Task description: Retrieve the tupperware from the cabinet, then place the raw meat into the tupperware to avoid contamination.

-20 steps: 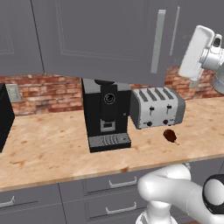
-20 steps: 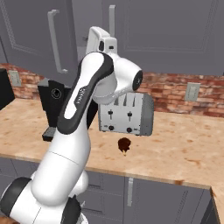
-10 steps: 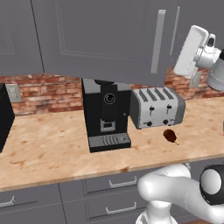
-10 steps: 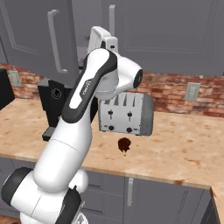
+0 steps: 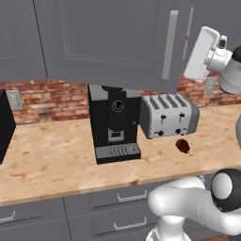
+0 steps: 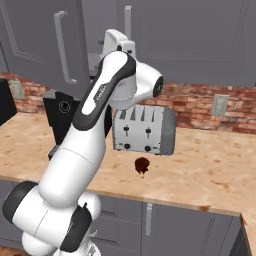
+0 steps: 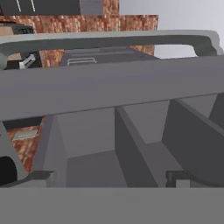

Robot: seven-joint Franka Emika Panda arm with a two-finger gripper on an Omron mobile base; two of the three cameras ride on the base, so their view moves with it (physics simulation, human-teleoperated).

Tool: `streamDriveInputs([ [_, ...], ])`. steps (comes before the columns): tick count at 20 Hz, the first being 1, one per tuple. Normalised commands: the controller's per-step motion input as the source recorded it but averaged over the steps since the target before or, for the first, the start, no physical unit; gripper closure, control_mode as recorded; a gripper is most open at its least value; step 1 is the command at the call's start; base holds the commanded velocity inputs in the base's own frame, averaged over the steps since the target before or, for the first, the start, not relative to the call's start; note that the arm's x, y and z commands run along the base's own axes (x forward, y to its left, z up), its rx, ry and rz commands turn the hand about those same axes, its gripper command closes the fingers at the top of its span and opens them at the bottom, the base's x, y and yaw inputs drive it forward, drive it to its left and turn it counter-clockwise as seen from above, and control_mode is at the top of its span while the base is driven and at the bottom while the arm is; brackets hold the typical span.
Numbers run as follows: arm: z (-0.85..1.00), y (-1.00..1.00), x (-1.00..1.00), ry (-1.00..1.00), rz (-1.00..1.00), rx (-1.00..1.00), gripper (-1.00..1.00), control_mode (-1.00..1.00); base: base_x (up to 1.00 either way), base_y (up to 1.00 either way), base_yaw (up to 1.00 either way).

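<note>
**Hand closing on the cabinet handle**

Since the earlier frame, the hand had crept left and slightly up in the left base view, nearer the cabinet (image 5: 108, 42) and its long bar handle (image 5: 169, 44). The end effector (image 7: 109, 179) stood spread wide with nothing between its tips; in the hand view the bar handle (image 7: 109, 39) ran across at twelve o'clock, apart from the fingertips (image 7: 39, 177). The raw meat (image 5: 183, 146) lay on the tabletop (image 5: 56, 160) at five o'clock from the toaster (image 5: 169, 115), just beside it. The tupperware was presumably behind the partly open door.

To do the step well, the arm probably needed to advance until the bar sat squarely between both tips, close on it firmly, then pull along the door's swing arc, not straight back, so the grip would not slip. Clearance from the neighbouring door mattered too.
</note>
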Motion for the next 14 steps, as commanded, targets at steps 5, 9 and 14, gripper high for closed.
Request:
streamDriveInputs([
  [5, -0.01, 0.07, 0.08, 0.00, 0.00, -0.02, -1.00, -1.00, 0.00, 0.00, 0.00],
  [9, 0.00, 0.11, 0.00, 0.00, 0.01, -0.04, -1.00, -1.00, 0.00, 0.00, 0.00],
  [14, 0.00, 0.18, -0.09, 0.00, 0.03, -0.04, -1.00, -1.00, 0.00, 0.00, 0.00],
])
